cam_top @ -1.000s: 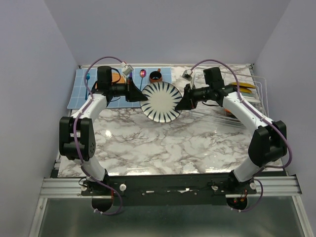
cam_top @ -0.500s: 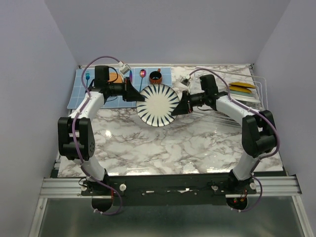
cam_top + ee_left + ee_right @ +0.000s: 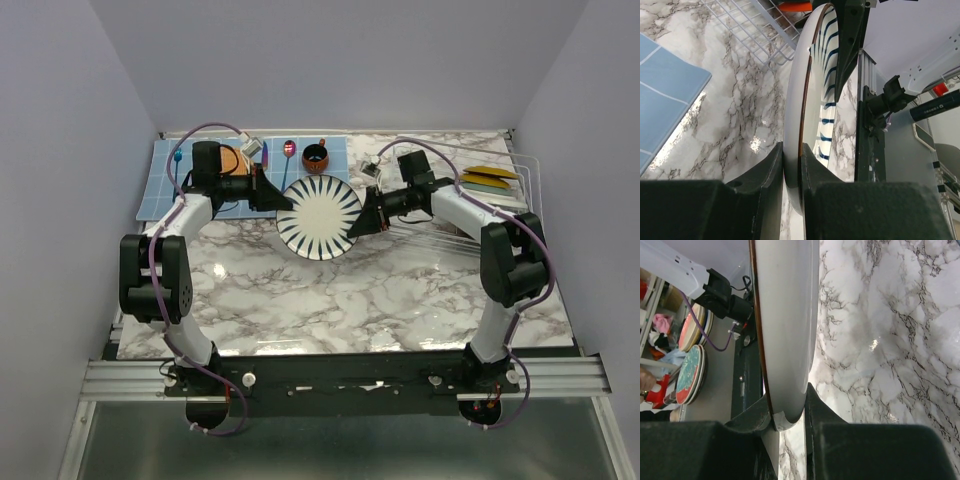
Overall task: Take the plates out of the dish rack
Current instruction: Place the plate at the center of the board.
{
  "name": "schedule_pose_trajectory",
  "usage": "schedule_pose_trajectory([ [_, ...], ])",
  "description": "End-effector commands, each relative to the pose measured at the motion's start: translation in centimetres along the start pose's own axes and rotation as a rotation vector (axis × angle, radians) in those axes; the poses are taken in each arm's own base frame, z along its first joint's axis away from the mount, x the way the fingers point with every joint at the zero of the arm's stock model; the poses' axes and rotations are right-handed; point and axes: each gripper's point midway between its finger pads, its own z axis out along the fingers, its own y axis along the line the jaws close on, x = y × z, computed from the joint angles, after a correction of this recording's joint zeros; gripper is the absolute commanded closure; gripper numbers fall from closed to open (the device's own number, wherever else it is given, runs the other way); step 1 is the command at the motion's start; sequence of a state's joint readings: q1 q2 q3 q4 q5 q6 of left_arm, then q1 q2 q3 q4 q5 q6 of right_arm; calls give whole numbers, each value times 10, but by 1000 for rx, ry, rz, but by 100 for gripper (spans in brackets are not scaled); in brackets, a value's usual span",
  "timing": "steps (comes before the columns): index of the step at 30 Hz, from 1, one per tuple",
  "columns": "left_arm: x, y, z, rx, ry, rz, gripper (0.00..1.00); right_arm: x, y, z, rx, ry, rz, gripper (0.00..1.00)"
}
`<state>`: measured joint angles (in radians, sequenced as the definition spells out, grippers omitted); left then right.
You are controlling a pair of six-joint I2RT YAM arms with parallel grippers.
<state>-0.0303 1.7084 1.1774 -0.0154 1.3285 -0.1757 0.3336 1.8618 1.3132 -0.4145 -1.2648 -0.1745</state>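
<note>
Since the preceding frame the round white glazed plate with black radial stripes has drifted slightly left, farther from the white thin-wire dish rack, and the right arm's elbow has folded inward; the plate hangs tilted above the glossy grey-veined marble tabletop, left gripper and right gripper each clamped on opposite rims. A blue gridded mat lies far left; pale lavender walls enclose the table.

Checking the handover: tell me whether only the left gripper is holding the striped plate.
No, the left gripper and the right gripper each pinch the rim of the striped plate, on opposite sides.
</note>
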Motion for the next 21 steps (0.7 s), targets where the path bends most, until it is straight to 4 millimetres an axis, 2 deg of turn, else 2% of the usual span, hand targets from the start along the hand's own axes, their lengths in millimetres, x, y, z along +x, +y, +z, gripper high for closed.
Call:
schedule_pose_trajectory([
  [1,-33,44,-35,-186,-82,197,100,22,33,-5,-113,26,77,99],
  [6,-32,47,-37,-189,-64,213,100,29,27,-6,-75,54,65,96],
  [11,-39,49,-42,-192,-75,214,100,35,18,-7,-35,76,42,86],
  [14,-38,51,-48,-191,-85,209,100,38,13,-8,-17,85,36,83],
  [18,-35,47,-54,-160,-109,168,100,40,6,-6,-5,98,35,82],
  [19,-41,45,-56,-154,-125,206,100,42,4,-5,-5,104,44,81],
  [21,-38,41,-58,-135,-134,176,100,42,4,-5,-13,101,43,86],
])
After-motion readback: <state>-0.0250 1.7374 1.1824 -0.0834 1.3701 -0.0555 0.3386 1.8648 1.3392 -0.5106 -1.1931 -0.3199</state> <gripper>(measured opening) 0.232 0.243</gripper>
